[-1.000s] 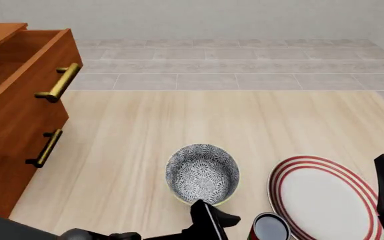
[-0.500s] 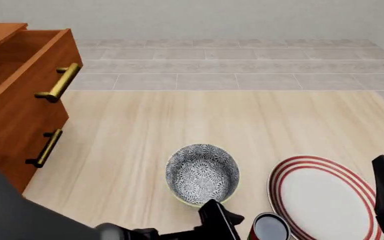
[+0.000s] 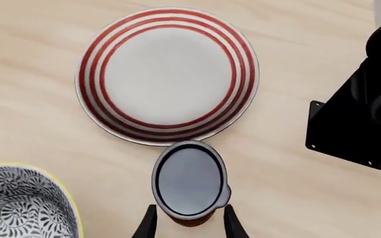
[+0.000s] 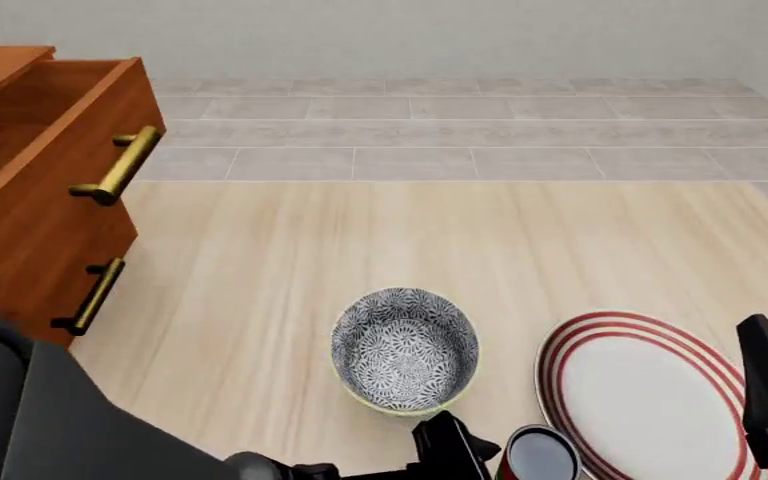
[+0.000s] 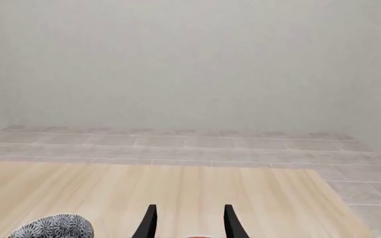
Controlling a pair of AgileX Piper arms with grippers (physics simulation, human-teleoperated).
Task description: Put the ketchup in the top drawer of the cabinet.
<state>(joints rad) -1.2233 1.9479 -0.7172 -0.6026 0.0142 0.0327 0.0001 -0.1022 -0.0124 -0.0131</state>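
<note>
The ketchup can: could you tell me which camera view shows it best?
The left wrist view: the ketchup appears whole from above, grey top and dark rim, between the left gripper fingers, next to the striped plate. The front view catches only part of it at the bottom edge. The right wrist view does not clearly show it.

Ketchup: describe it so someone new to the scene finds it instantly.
Find the red-ringed plate on the wooden table. The ketchup stands just off its rim, between the left gripper fingers. It is a narrow can with a plain grey top, unlike the wider patterned bowl nearby.
</note>
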